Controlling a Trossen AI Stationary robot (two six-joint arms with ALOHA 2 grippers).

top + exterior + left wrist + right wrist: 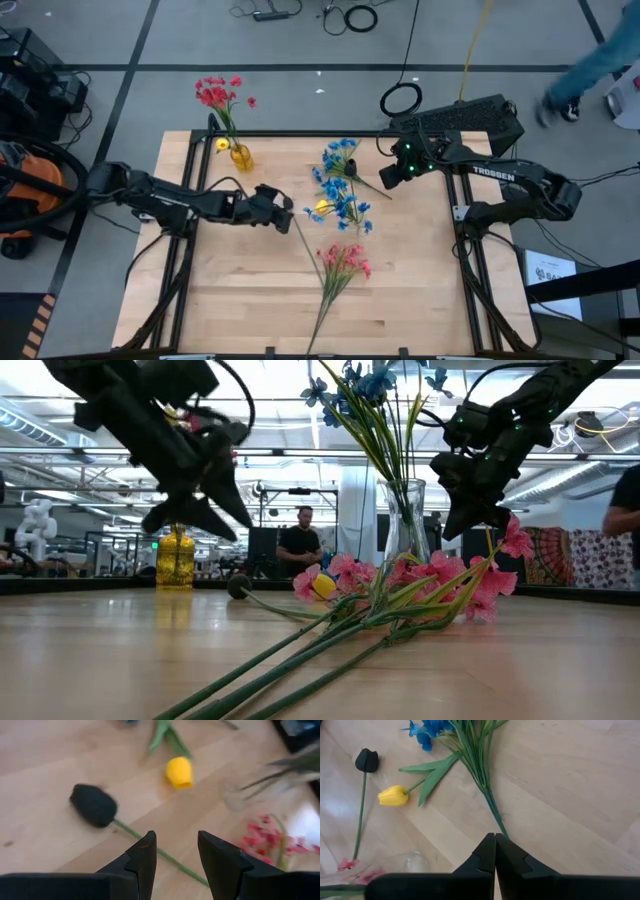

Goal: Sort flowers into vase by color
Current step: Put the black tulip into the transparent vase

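Note:
My left gripper (pixel 278 208) (pixel 175 855) is open and empty, held above the table over the thin green stem (pixel 150 847) of a dark bud (pixel 93 805) that lies flat. A yellow bud (pixel 179 771) (pixel 322 207) lies just beyond it. My right gripper (pixel 390 178) (pixel 495 842) is shut and empty, raised above the cut end of a blue sprig (pixel 470 750) (pixel 340 160) that lies on the table. More blue blooms stand in a clear glass vase (pixel 402 520). Pink sprigs (pixel 345 262) lie flat near the middle. Red blooms (pixel 215 95) stand in a small yellow vase (pixel 240 156).
The wooden table (pixel 230 290) has free room at its near left and near right. Cables and an orange vacuum (pixel 30 185) lie on the floor around it. A person walks past the far right corner (pixel 590 60); another stands in the room behind (pixel 303 540).

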